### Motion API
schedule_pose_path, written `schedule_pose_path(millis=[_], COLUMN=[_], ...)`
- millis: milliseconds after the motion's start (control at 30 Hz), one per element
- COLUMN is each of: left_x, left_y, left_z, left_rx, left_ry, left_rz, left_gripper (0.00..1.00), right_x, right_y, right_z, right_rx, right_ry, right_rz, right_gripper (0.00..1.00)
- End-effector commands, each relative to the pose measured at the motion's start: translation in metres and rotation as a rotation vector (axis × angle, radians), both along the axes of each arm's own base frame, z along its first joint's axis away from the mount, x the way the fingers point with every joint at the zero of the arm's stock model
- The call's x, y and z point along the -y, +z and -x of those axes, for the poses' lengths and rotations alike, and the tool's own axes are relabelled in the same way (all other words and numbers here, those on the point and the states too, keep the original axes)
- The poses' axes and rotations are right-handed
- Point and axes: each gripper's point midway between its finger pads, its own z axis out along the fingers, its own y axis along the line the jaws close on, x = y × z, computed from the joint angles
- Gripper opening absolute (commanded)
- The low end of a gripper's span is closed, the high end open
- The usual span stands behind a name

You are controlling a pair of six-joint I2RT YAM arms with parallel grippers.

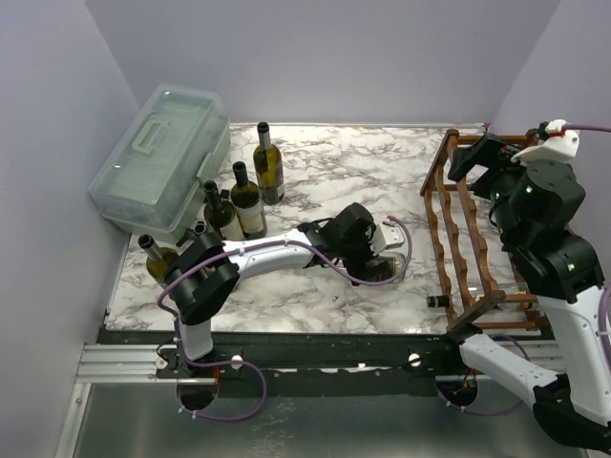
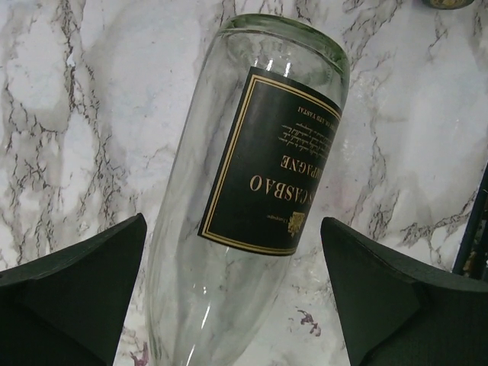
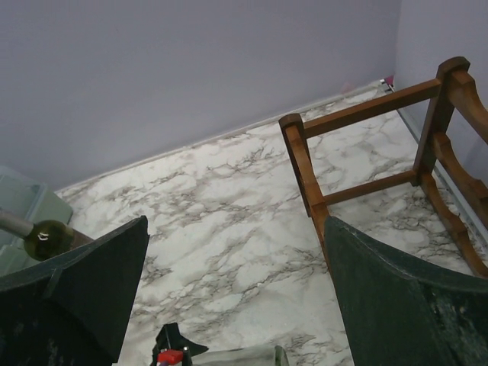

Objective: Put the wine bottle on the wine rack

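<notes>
A clear glass wine bottle [image 2: 267, 152] with a black and gold label lies on its side on the marble table [image 1: 325, 162]. My left gripper [image 2: 232, 221] is open and straddles its upper body, with a gap between the glass and each finger. In the top view the left gripper [image 1: 374, 256] sits over the bottle [image 1: 389, 270] at the table's centre. The reddish-brown wine rack [image 1: 468, 229] stands at the right. My right gripper [image 1: 474, 157] is open and empty, raised above the rack's far end [image 3: 366, 114].
A translucent lidded plastic box [image 1: 162, 157] stands at the back left. Three bottles [image 1: 248, 198] stand beside it and one [image 1: 158, 253] stands near the left edge. A dark bottle neck [image 1: 438, 301] pokes out of the rack's near end.
</notes>
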Motion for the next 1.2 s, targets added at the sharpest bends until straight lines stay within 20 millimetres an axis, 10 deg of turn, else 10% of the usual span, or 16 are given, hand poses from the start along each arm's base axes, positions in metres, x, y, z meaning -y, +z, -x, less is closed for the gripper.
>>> schedule_pose_path(millis=[0, 400, 967, 1167], left_x=[0.020, 0.024, 0.018, 0.023], left_y=[-0.007, -0.050, -0.084, -0.081], left_z=[-0.003, -0.009, -0.004, -0.015], left_rx=[0.018, 0.112, 0.093, 0.131], left_ry=[-0.050, -0.025, -0.040, -0.008], left_rz=[0.016, -0.036, -0.125, -0.117], left_gripper=[0.99, 0.87, 0.98, 0.73], right_x=[0.000, 0.015, 0.017, 0.017], right_y=[0.011, 0.016, 0.016, 0.015], right_z=[0.010, 0.037, 0.044, 0.045], right_rx=[0.046, 0.088, 0.096, 0.093], right_ry=[0.036, 0.028, 0.039, 0.038], right_rz=[-0.002, 0.041, 0.047, 0.048], right_gripper=[1.00, 1.00, 1.00, 1.00])
